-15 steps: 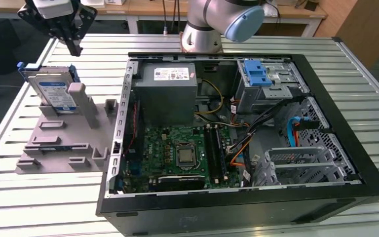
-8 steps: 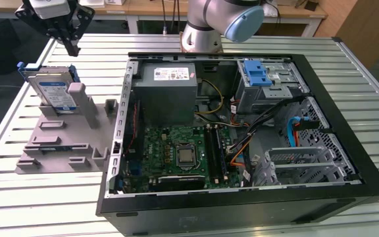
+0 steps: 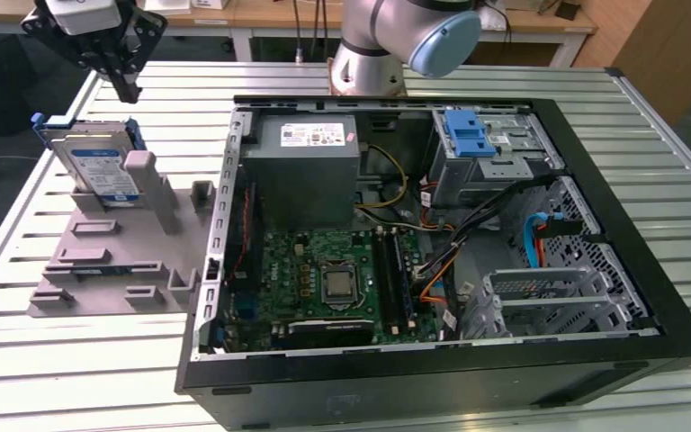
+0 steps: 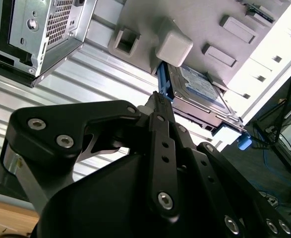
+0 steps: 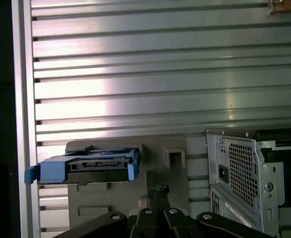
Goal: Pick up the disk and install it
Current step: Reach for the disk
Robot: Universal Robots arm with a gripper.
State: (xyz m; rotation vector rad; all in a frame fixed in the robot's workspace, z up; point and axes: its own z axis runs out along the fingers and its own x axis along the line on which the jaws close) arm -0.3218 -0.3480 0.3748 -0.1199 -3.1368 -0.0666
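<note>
Claw (image 3: 125, 90) hung closed and empty just above the disk (image 3: 96, 166), which stood on edge in the grey stand (image 3: 94, 261), presumably to leave its top edge free for grabbing.

One flat silver hard drive in a blue plastic carrier (image 3: 96, 166) stands at nine o'clock in the exterior view, on one grey plastic fixture plate (image 3: 112, 261). One open black computer case (image 3: 442, 387) holds one grey metal power-supply box (image 3: 303, 175), one green motherboard (image 3: 309, 270) and, at one o'clock, one silver metal cage with a blue latch (image 3: 480, 144). One black gripper (image 3: 127, 90) hangs at eleven o'clock.
</note>
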